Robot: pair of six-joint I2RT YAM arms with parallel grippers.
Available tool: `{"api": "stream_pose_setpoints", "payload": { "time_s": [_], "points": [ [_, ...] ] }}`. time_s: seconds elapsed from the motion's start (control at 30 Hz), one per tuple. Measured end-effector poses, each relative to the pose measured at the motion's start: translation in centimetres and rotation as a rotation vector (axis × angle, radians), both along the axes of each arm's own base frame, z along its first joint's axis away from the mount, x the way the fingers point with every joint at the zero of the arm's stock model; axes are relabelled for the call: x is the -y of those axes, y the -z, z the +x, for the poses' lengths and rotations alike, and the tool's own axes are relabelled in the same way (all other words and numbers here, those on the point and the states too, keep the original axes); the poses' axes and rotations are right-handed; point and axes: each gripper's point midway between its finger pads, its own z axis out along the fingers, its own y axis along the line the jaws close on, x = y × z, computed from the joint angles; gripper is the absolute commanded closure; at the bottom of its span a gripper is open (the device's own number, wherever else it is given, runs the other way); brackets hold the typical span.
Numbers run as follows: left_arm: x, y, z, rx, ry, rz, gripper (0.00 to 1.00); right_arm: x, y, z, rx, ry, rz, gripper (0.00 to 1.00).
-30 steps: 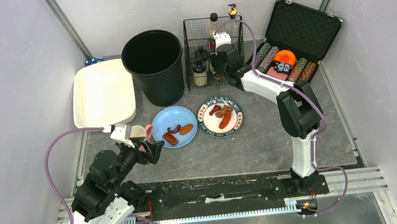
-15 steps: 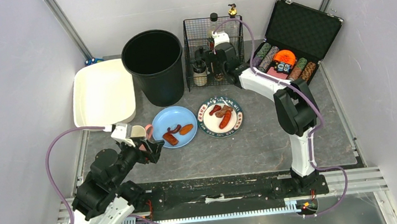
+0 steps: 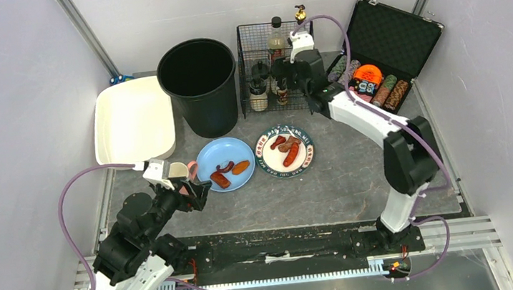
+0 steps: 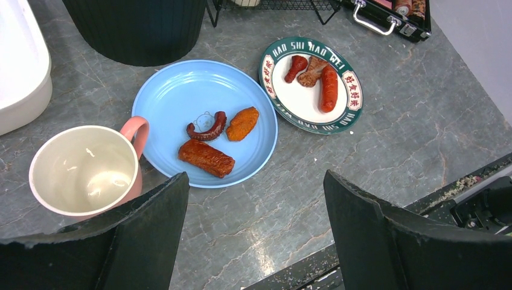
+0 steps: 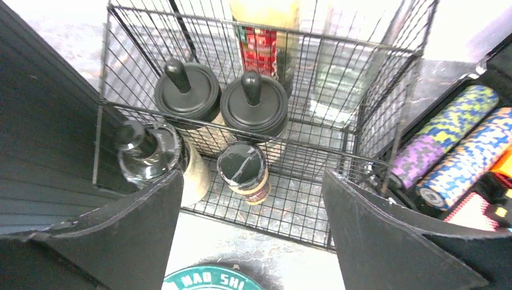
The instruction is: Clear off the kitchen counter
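Note:
The kitchen counter [image 3: 343, 179] is a dark grey mottled top. On it are a blue plate [image 3: 229, 155] with food pieces, a green-rimmed white plate [image 3: 305, 163] with sausages, and a pink mug [image 3: 183, 171]. My left gripper [image 3: 199, 190] is open and empty, high over the counter next to the mug [image 4: 84, 170] and the blue plate [image 4: 181, 96]; it also shows in the left wrist view [image 4: 255, 181]. My right gripper [image 3: 291, 75] is open and empty above the wire basket [image 3: 245, 74]. In the right wrist view it [image 5: 252, 178] hangs over a small spice jar [image 5: 243, 172].
A black bin [image 3: 198, 86] stands at the back, with a white tray [image 3: 132, 122] to its left. An open black case of poker chips [image 3: 375, 68] is at the back right. The basket [image 5: 374, 103] holds two grinders [image 5: 181, 90], a glass jar [image 5: 148, 151] and bottles [image 5: 265, 36].
My right gripper has risen over the basket, empty. The small spice jar now shows standing in the basket. The left arm has not moved.

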Motion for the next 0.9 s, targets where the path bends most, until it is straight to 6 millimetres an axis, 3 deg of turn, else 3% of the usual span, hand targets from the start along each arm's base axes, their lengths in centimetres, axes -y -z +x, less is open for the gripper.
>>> {"api": "stream_pose_setpoints", "payload": {
  "time_s": [0.13,0.3,0.7,0.9],
  "points": [
    [0.0,0.0,0.0,0.000,0.000,0.000,0.12,1.0,-3.7,-2.3,0.072,-0.006,0.039,0.11],
    [0.0,0.0,0.0,0.001,0.000,-0.001,0.12,2.1,-5.3,-5.2,0.108,-0.023,0.063,0.11],
    [0.0,-0.1,-0.1,0.004,0.000,-0.003,0.12,4.5,-2.9,-12.5,0.063,-0.088,0.071,0.09],
    [0.0,-0.1,-0.1,0.004,0.000,-0.003,0.12,5.4,0.2,-15.4,0.003,-0.095,0.092,0.08]
  ]
}}
